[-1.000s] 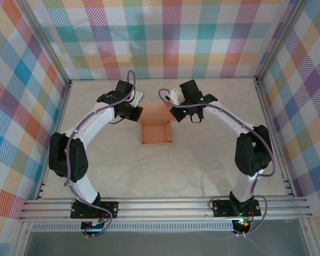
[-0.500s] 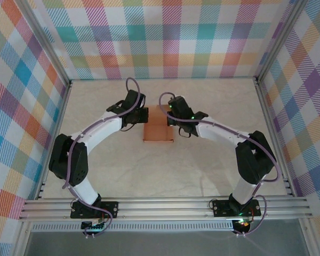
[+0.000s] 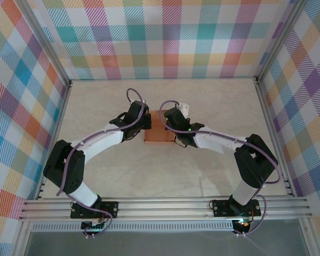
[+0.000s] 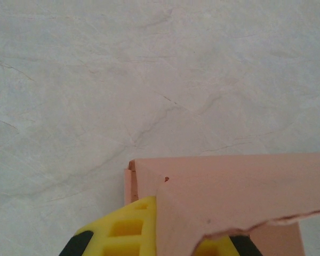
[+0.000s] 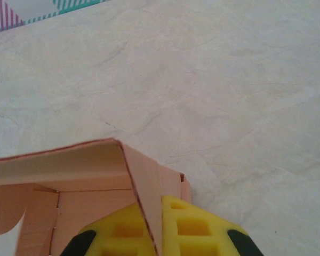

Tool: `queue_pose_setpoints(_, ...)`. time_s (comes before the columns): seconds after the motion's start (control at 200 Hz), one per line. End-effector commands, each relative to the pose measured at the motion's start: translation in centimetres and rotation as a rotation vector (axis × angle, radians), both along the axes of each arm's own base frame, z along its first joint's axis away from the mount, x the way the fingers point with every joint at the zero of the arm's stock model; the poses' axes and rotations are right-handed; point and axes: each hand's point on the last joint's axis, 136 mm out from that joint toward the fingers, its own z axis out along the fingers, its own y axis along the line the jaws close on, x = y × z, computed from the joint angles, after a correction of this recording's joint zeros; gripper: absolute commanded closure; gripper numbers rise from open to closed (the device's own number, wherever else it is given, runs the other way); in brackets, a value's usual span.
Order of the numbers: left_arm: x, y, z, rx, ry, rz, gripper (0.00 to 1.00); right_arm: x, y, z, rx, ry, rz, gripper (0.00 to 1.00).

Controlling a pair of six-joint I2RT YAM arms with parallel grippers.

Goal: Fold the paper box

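The lid now tilts further forward than a second ago. The left tool (image 3: 145, 124) seems to pinch the left wall of the paper box (image 3: 157, 132), mid-worktop (image 3: 218, 101); the right tool (image 3: 169, 127) clamps its right wall. Side folds look nearly done. From above, both wrists hide the box's edges.
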Motion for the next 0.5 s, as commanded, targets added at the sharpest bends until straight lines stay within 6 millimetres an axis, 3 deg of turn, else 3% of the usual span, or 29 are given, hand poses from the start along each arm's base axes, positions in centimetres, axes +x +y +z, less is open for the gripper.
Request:
queue_pose_setpoints(0.0, 0.4, 0.0, 2.6, -0.073, -0.095, 0.051, 1.0, -0.4, -1.0, 0.7, 0.053, -0.01, -0.092, 1.0)
queue_pose_setpoints(0.3, -1.1, 0.4, 1.4, -0.089, -0.115, 0.063, 1.0, -2.4, -0.1, -2.2, 0.044, -0.039, -0.073, 1.0)
queue_pose_setpoints(0.495, -2.5, 0.7, -0.3, -0.078, -0.127, 0.062, 1.0, -3.8, -0.7, -4.4, 0.01, -0.062, -0.069, 1.0)
